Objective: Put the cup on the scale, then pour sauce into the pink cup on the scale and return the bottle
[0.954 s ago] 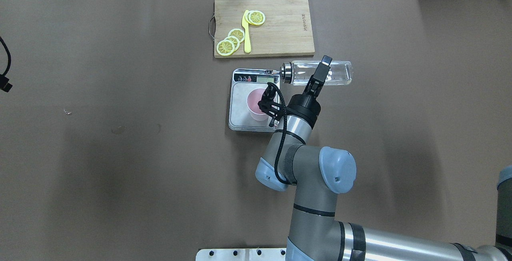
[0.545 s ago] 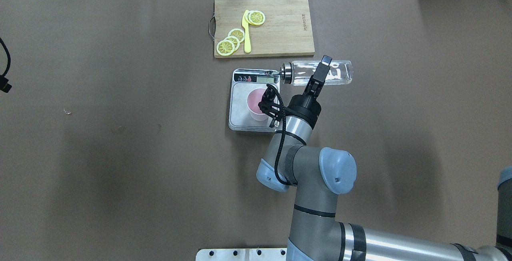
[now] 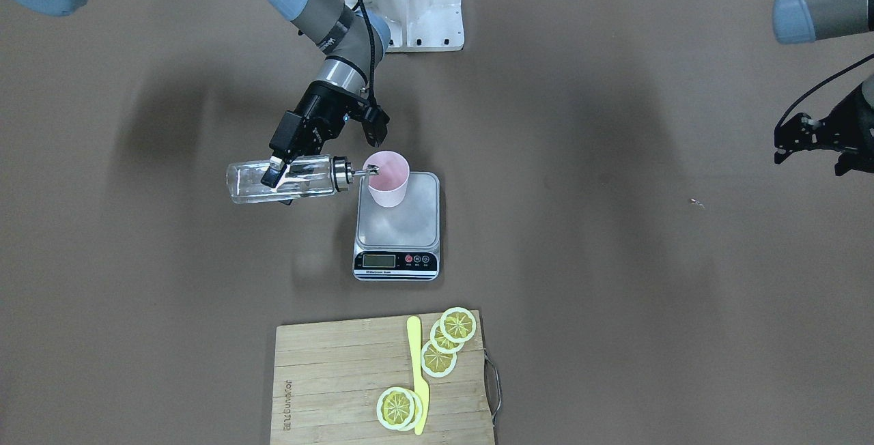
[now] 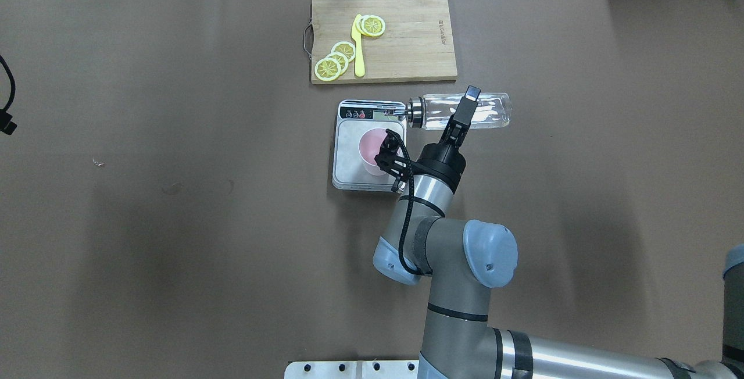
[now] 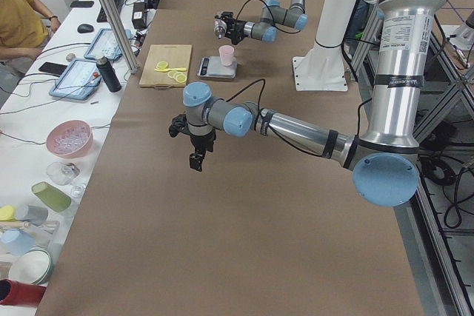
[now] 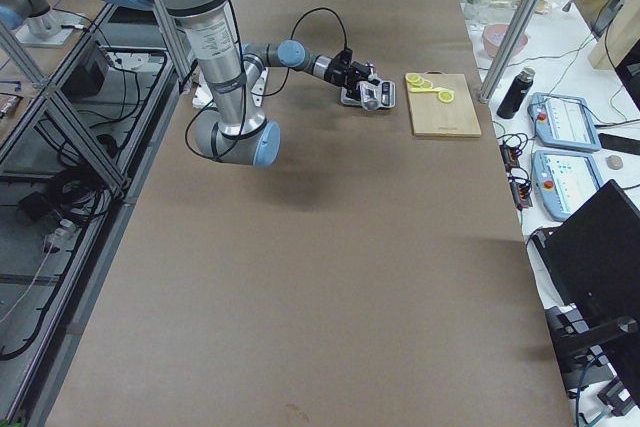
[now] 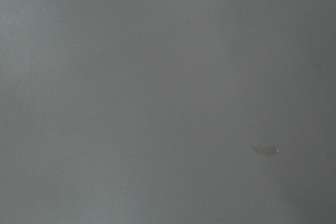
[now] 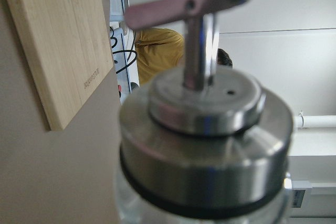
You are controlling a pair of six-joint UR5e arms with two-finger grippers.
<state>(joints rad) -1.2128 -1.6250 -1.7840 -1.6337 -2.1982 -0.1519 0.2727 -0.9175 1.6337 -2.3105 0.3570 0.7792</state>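
My right gripper [image 4: 465, 110] is shut on the clear bottle [image 4: 479, 110], which it holds almost level above the table. The silver spout [image 3: 362, 172] points at the rim of the pink cup [image 3: 388, 177]. I cannot tell if liquid is flowing. The cup [image 4: 371, 149] stands upright on the grey scale [image 4: 347, 161], whose display strip [image 3: 396, 261] faces away from the robot. The right wrist view shows the bottle's metal top [image 8: 205, 145] close up. My left gripper [image 5: 195, 155] hangs over bare table far to the left; I cannot tell if it is open or shut.
A wooden cutting board [image 4: 412, 36] lies beyond the scale, with lemon slices [image 4: 337, 59] and a yellow knife [image 4: 358, 47] on it. A small scrap [image 4: 97, 162] lies on the brown table cover at the left.
The right gripper and the bottle have moved slightly back toward the robot, so the spout now lies closer to the cup. The cup and the scale have not moved.
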